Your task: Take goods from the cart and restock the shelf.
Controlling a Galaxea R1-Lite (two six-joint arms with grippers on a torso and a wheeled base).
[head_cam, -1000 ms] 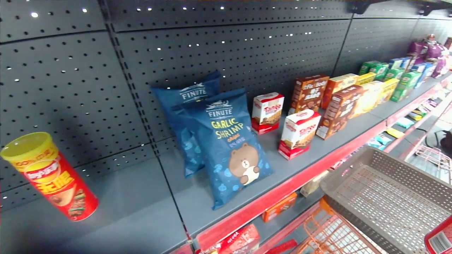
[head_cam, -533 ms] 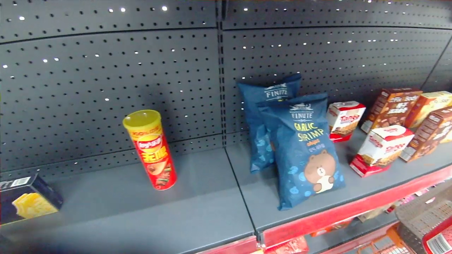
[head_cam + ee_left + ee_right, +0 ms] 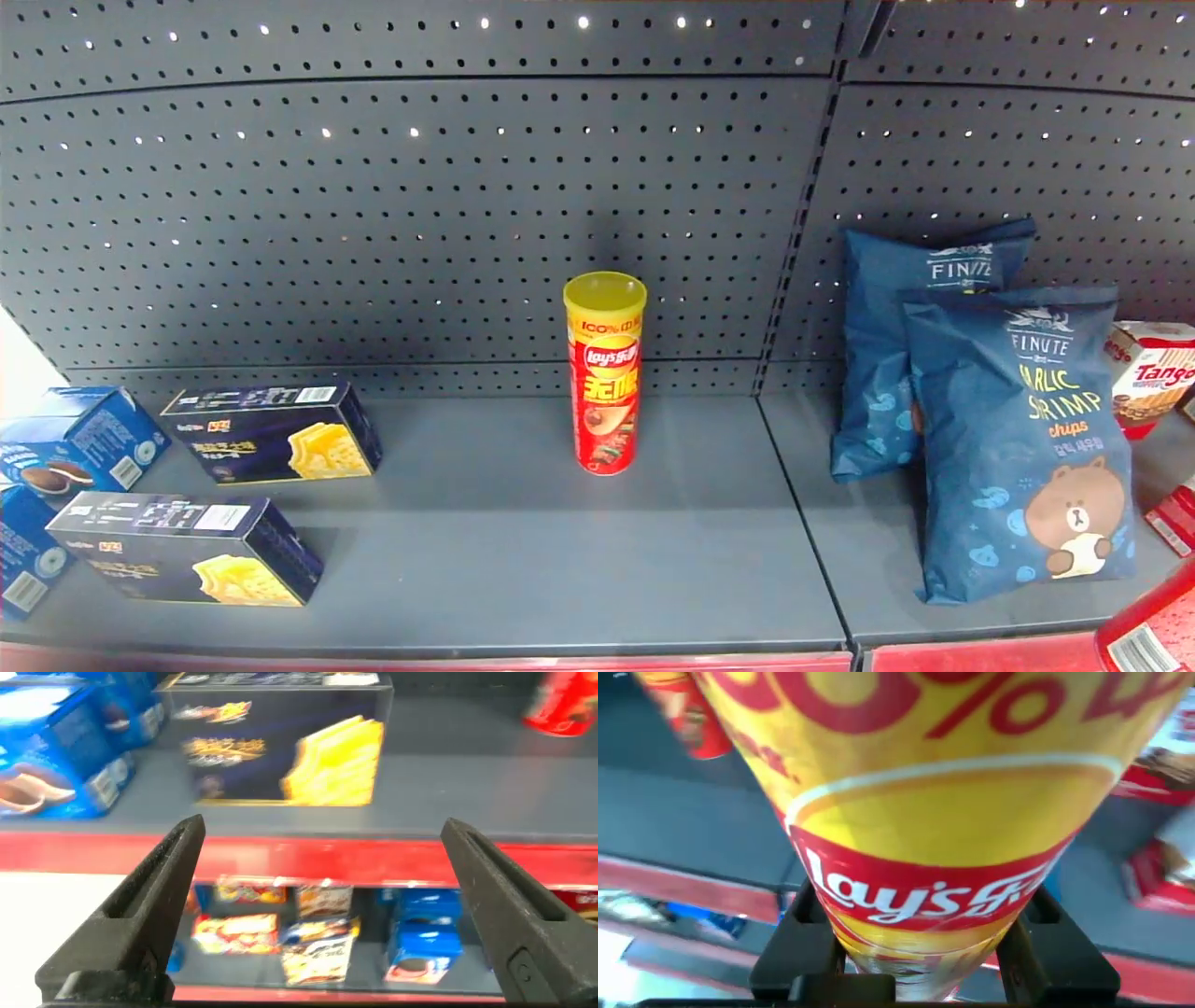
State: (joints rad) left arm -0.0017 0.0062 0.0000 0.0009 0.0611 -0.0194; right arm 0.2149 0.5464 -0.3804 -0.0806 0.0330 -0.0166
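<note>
Red-and-yellow chip can [image 3: 924, 793] clamped between fingers of right tool [image 3: 924, 943], just in front of grey shelf [image 3: 523, 560], at its right section. Long axis lying across the fingers, tilted; cannot tell which end points up. Left tool [image 3: 322, 831] spread wide, grasping nothing, level with red shelf edge, facing dark-blue box [image 3: 280, 747]. On shelf, second can [image 3: 604, 373] upright, yellow lid on top, well apart from blue chip bags [image 3: 1018, 439].

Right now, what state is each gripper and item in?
left gripper: open, empty.
right gripper: shut on held chip can.
shelf chip can: upright, standing free.
front chip bag: leaning on rear chip bag.
front dark box, rear dark box: lying flat.
</note>
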